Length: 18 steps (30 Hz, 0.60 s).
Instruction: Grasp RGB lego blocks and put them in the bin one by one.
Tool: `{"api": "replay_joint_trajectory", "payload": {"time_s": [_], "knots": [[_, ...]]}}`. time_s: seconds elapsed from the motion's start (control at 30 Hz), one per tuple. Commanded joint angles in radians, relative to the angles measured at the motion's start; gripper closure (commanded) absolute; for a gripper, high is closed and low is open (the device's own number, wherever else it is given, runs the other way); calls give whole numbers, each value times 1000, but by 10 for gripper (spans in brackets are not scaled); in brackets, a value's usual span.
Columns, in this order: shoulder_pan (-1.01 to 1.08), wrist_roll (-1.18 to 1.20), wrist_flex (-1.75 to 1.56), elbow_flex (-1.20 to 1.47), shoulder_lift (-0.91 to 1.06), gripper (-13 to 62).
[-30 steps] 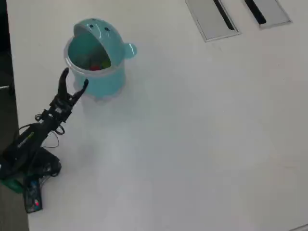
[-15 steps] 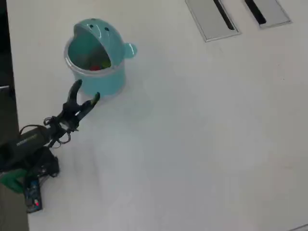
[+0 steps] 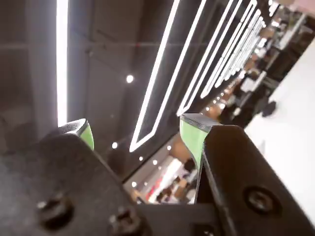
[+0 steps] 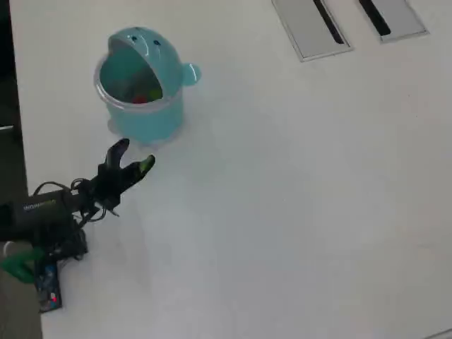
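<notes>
The teal bin (image 4: 141, 116) stands on the white table at the upper left of the overhead view, its domed lid tipped back. Inside it I can make out a red block (image 4: 138, 99) and a yellow-green one (image 4: 155, 92); a blue one cannot be picked out. My gripper (image 4: 134, 155) hovers just below the bin, apart from it, open with nothing between its fingers. In the wrist view the gripper (image 3: 138, 132) points up at ceiling lights, and its green pads (image 3: 193, 135) stand wide apart around empty air.
Two grey plates with black slots (image 4: 311, 25) (image 4: 392, 15) lie at the table's top right. The arm's base (image 4: 44, 247) sits at the table's left edge, beside a dark drop-off.
The gripper has drawn back from the bin's rim, down and to the right in the overhead view, staying open and empty. The arm now lies lower and flatter.
</notes>
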Motion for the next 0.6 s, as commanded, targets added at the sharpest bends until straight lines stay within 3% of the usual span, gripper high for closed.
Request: {"api": "replay_joint_trajectory", "payload": {"time_s": [0.0,0.57], "knots": [[34,71,-103,-21,74,173],[29,86,-365,293,75,182]]}}
